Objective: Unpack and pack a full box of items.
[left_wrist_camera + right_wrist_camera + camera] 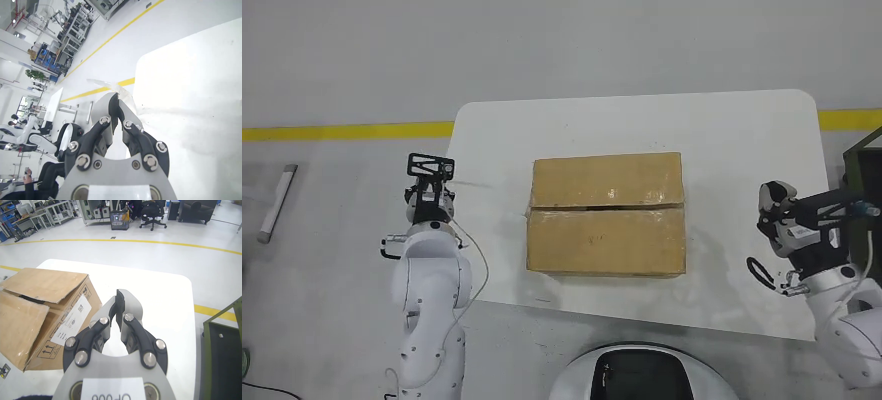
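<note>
The box (607, 213) is plain brown cardboard and sits in the middle of the white bench (742, 130). Its two top flaps are folded down with a narrow dark gap between them. The flap edges are ragged. The end wall facing my right arm carries a white label and printed upright arrows.

My left arm stands at the bench's left edge, well apart from the box. My left pincer (115, 96) points along that edge and is clamped on a thin clear strip (105, 84), which sticks out past the tips.

My right arm waits at the bench's right edge. My right pincer (118, 298) is above the bench top just beside the box's labelled end, its ribbed pads pressed together with nothing between them.
</note>
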`<act>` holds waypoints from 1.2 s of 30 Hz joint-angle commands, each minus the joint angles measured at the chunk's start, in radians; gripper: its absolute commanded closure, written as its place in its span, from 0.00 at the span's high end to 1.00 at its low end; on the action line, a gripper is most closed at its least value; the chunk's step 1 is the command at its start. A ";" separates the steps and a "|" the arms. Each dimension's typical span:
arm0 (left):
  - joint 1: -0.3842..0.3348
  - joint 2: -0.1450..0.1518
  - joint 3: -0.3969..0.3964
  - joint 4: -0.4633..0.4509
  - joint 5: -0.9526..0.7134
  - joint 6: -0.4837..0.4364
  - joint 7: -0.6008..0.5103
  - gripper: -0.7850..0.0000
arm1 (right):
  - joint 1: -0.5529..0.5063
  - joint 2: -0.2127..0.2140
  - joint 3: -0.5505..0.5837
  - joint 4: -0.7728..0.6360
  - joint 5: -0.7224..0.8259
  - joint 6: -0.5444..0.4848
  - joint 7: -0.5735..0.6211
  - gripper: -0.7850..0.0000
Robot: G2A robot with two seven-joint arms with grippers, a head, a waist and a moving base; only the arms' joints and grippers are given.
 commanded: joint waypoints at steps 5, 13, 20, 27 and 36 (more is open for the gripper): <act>-0.001 -0.001 -0.008 0.050 0.015 0.014 -0.018 1.00 | 0.021 -0.002 -0.011 -0.001 0.047 0.002 0.026 0.00; 0.006 0.002 -0.032 0.049 0.012 -0.014 -0.028 1.00 | 0.056 0.000 -0.050 -0.061 0.132 -0.098 0.092 0.00; 0.005 0.011 -0.120 0.050 0.026 -0.029 -0.052 1.00 | 0.086 0.002 -0.167 -0.024 0.105 -0.183 0.157 0.00; 0.032 0.015 -0.154 -0.008 0.010 -0.056 -0.048 1.00 | 0.116 0.002 -0.242 0.033 -0.022 -0.157 0.186 0.00; 0.057 0.006 0.022 -0.205 -0.073 -0.179 -0.033 1.00 | 0.107 -0.004 -0.168 -0.029 0.021 -0.025 0.088 0.00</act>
